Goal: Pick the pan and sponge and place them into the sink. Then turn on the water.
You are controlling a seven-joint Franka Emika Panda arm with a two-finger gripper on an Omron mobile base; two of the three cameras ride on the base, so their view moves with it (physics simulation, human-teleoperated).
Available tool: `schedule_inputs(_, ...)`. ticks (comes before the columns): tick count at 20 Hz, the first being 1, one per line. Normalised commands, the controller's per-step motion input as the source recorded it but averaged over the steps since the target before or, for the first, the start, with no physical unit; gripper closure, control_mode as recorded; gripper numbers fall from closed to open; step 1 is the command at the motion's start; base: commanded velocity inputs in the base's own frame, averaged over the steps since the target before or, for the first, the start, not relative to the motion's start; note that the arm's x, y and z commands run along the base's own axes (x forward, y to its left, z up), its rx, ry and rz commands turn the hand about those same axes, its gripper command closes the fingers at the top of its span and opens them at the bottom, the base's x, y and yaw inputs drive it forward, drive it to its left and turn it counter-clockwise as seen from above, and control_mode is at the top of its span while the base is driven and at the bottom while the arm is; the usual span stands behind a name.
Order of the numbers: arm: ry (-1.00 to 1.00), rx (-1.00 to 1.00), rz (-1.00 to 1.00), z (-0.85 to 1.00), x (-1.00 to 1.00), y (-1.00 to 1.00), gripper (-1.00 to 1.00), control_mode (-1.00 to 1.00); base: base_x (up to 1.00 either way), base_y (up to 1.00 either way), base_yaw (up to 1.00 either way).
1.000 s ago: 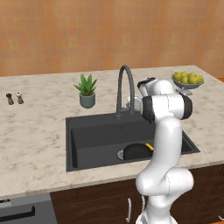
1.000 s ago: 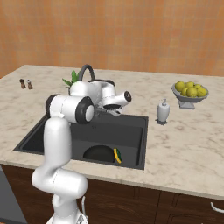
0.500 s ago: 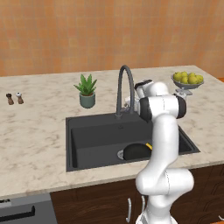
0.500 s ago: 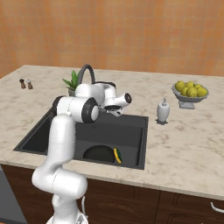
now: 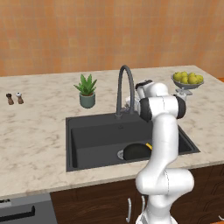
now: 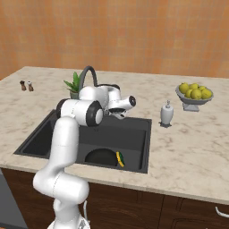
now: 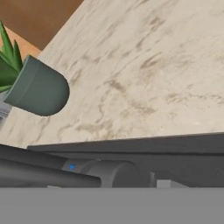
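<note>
Two things already lie in the sink [image 5: 87, 131]: the pan [image 5: 136, 151], dark and round, sits on the basin floor toward the front right corner, and the sponge [image 6: 120, 159] rests against the pan's right edge, showing mostly yellow from the right base view. The sink is a dark recessed basin set into the marbled counter [image 5: 35, 131].

The tall arched faucet [image 5: 124, 89] rises from the back rim of the sink. The arm reaches up over the basin, and its end effector [image 6: 120, 115] hangs just beside the base of the faucet, at the back of the sink. Whether its jaws are spread or closed on anything cannot be told from these views; the fingers are hidden behind the wrist. From the hand view, a dark cylindrical faucet part [image 7: 109, 174] lies right under the camera, with the counter stretching beyond it.

A potted plant [image 5: 87, 90] in a grey-green pot stands on the counter behind the sink, left of the faucet. Far to the left sit a pair of small shakers [image 5: 14, 98]. To the right of the sink stands a white soap dispenser [image 6: 167, 113], and beyond it a bowl of yellow fruit [image 6: 194, 95].
</note>
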Motion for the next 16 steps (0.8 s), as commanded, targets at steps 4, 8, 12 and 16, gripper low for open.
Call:
schedule_inputs(4, 0.0, 0.02, -0.01, -0.1, 0.01, 0.0, 1.0, -1.0, 0.0, 0.0, 0.0)
schedule_inputs(8, 0.0, 0.07, -0.08, -0.13, 0.01, 0.03, 1.0, -1.0, 0.0, 0.0, 0.0)
schedule_inputs(12, 0.05, 0.17, -0.1, -0.04, 0.06, 0.0, 1.0, -1.0, 0.0, 0.0, 0.0)
schedule_inputs(16, 0.18, 0.23, -0.15, 0.0, 0.2, -0.03, 1.0, -1.0, 0.0, 0.0, 0.0)
